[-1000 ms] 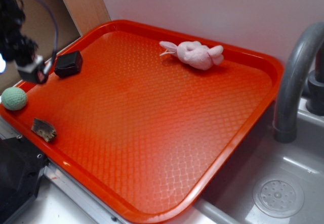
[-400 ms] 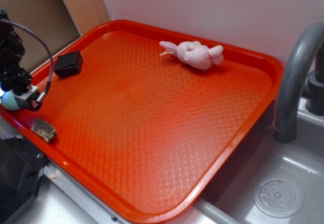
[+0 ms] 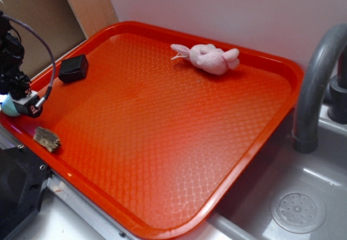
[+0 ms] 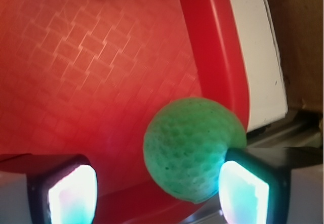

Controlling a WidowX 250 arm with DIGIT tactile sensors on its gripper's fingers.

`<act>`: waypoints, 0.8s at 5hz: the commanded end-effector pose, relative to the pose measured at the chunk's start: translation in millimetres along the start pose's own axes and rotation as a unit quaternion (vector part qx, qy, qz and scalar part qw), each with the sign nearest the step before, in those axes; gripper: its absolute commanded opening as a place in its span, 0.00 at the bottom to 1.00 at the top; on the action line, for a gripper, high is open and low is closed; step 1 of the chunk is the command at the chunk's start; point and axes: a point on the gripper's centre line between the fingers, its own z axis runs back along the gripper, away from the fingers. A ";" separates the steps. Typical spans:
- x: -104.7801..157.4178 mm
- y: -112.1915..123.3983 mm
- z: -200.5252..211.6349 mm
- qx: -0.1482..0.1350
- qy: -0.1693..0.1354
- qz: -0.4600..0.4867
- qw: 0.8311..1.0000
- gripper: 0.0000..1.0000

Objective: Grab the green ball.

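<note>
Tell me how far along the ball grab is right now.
Approach looks done: the gripper is down at the tray's left edge with the green ball between its fingers. In hand: nothing yet. The wrist view shows one finger against the ball while the other stands apart, so the jaws are open. Left: shutting on the ball and lifting it.

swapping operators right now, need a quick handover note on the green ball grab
End effector: open, down at the tray's near-left edge, fingers either side of the green ball. One finger looks against the ball; the other stands clear.
Green ball: on the tray beside the rim, mostly hidden behind the end effector in the exterior view.
Done: approach and lowering.
Left: close on the ball and lift.
</note>
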 end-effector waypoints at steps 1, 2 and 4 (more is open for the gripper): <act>11.7 21.7 12.9 0.033 -0.028 0.026 0.999 1.00; 18.6 15.3 21.1 0.038 -0.052 0.015 0.998 1.00; 22.4 13.2 18.8 0.054 -0.048 0.014 0.997 0.00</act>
